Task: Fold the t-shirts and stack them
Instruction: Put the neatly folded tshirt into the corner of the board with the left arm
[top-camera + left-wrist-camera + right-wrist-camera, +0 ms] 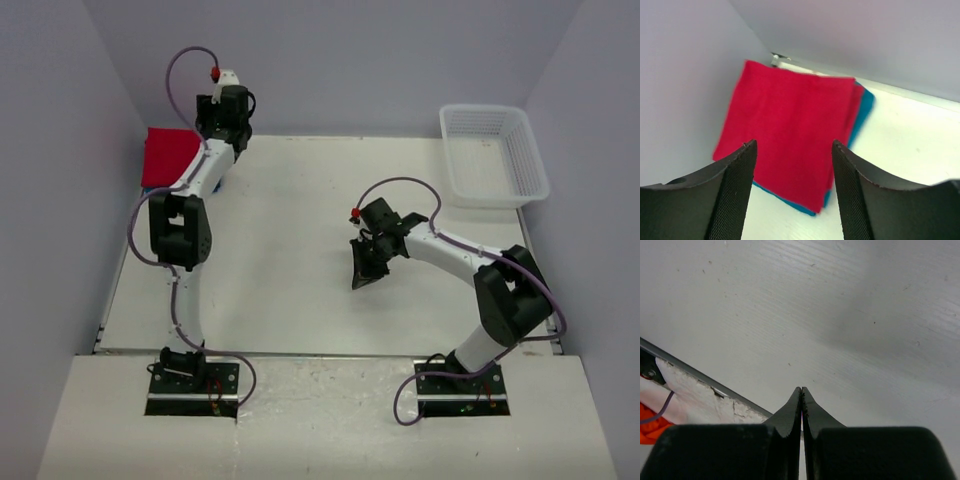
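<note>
Left claw [793, 146] stands wide and empty over the folded red t-shirt [790, 110], which lies on the teal t-shirt [866, 104] at the counter's [290, 250] upper left. Right claw [801, 391] is pinched closed, empty, mid-frame.

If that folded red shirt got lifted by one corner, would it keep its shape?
Probably not: the red shirt looks like soft cloth, so it would likely droop and unfold. Pushed, it may slide off the teal shirt beneath it.

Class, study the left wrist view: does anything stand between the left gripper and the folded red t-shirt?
Nothing visible does. The left gripper is open, and the red t-shirt lies uncovered atop the teal t-shirt.
</note>
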Controlling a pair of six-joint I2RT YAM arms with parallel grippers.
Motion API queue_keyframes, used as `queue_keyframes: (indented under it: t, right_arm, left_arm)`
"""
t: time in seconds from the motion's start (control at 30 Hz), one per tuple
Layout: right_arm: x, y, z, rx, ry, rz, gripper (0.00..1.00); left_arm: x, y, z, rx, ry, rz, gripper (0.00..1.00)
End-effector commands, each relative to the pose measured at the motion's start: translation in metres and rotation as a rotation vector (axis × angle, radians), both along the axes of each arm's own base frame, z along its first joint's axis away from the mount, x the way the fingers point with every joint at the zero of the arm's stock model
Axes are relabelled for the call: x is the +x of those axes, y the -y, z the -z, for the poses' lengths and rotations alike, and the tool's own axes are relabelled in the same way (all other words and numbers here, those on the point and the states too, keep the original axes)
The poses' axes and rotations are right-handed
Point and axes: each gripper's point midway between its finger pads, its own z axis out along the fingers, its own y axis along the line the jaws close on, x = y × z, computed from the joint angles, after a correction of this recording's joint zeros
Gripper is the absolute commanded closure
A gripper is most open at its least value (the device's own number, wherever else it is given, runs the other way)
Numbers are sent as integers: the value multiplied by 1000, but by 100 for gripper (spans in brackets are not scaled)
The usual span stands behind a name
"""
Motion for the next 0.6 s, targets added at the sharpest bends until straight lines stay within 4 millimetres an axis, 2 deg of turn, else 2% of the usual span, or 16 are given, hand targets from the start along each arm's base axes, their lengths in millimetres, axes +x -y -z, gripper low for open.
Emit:
queue_keyframes:
  t: [0.0, 0.03, 0.07, 0.1, 0.13, 0.17, 0.2, 0.23, 0.3, 0.33, 0.4, 0.43, 0.47, 0.5, 0.53, 0.57]
  right_arm:
    - [21, 1, -23, -7, 139, 8, 100]
    - [23, 1, -26, -7, 153, 13, 100]
    - [27, 2, -27, -7, 176, 18, 99]
    - [29, 2, -32, -4, 199, 21, 98]
    - [32, 4, -33, -13, 218, 29, 96]
    - [38, 8, -34, -35, 247, 44, 93]
    - [41, 8, -36, -39, 262, 47, 86]
    - [43, 8, -37, -35, 269, 51, 79]
    - [48, 1, -43, 1, 297, 47, 68]
    - [49, -2, -50, 24, 316, 43, 61]
    - [52, -5, -57, 50, 347, 48, 54]
    - [54, -5, -61, 57, 366, 52, 49]
    - [55, -5, -67, 72, 391, 56, 36]
    - [56, -3, -69, 70, 400, 60, 31]
    - [57, -1, -70, 60, 414, 61, 25]
    - [57, 0, -74, 65, 431, 59, 25]
  left_arm:
    - [-44, 19, -26, -278, 33, 97, 37]
    - [-47, 25, -6, -309, 1, 115, 37]
    - [-57, 29, -24, -336, 33, 149, 37]
    - [-68, 33, -5, -369, 2, 157, 37]
    - [-73, 42, -3, -413, -1, 198, 37]
    - [-83, 47, -20, -456, 44, 220, 35]
    - [-94, 51, 0, -490, 18, 230, 34]
    - [-103, 65, -15, -550, 49, 300, 32]
    - [-113, 81, -21, -643, 103, 364, 29]
    - [-131, 91, -15, -683, 87, 414, 28]
    - [-143, 96, -18, -723, 125, 432, 19]
    - [-153, 101, -29, -737, 146, 479, 14]
    - [-163, 101, -18, -735, 123, 478, 5]
    - [-168, 101, -18, -731, 120, 479, 0]
    - [-176, 98, -28, -725, 144, 481, 0]
    - [-184, 96, -22, -728, 135, 465, 0]
